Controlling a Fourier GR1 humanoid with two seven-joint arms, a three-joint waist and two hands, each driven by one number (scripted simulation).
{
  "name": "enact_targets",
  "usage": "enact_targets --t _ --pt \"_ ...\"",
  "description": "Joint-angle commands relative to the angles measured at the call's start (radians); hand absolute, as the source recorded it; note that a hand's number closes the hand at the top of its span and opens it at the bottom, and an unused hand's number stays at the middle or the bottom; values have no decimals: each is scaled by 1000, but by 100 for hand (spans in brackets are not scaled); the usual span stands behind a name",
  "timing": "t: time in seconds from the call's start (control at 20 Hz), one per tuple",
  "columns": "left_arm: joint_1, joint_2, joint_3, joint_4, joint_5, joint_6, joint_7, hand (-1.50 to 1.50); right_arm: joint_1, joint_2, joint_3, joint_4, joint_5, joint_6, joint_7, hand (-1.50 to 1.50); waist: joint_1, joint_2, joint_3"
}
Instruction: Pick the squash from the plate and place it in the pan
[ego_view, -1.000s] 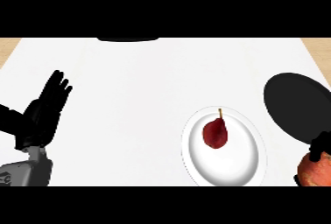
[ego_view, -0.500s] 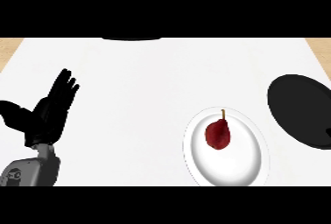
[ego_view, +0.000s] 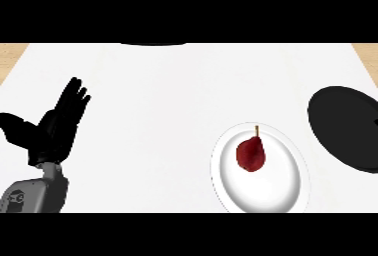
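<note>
A dark red squash (ego_view: 251, 153) with a thin stem lies on a white plate (ego_view: 285, 187) at the lower right of the head view. To the right of the plate sits the black pan (ego_view: 348, 127), cut off by the view's right edge. My left hand (ego_view: 53, 130) rests at the far left, open with fingers pointing up, well apart from the plate. My right hand does not show.
The white counter top (ego_view: 170, 100) stretches between my left hand and the plate. A dark object (ego_view: 153, 44) peeks in at the top edge. Wooden strips show at the top corners.
My right hand, seen at the lower right one second ago, has left the view. My left hand has drifted up and right, and the plate and pan now appear slightly lower right.
</note>
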Motion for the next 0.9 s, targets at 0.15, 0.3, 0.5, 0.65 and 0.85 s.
enact_targets --t 0.15,0.3,0.5,0.65,0.85 --pt "16 -51 -42 -13 -42 42 -5 0 -151 -12 66 420 58 -143 -223 150 2 0 0" --pt "10 -8 -8 -39 -7 5 29 0 -215 30 92 575 117 -269 -237 150 4 0 0" --pt "-10 -30 -24 -31 -25 30 35 0 -235 3 54 688 120 -205 -112 150 5 3 0" --pt "-59 -11 9 42 -12 15 8 0 -254 5 63 823 145 -225 -126 -150 6 8 1" --pt "-6 1 -2 -40 13 -22 40 0 -294 -29 55 987 144 -238 -252 -150 15 6 2"
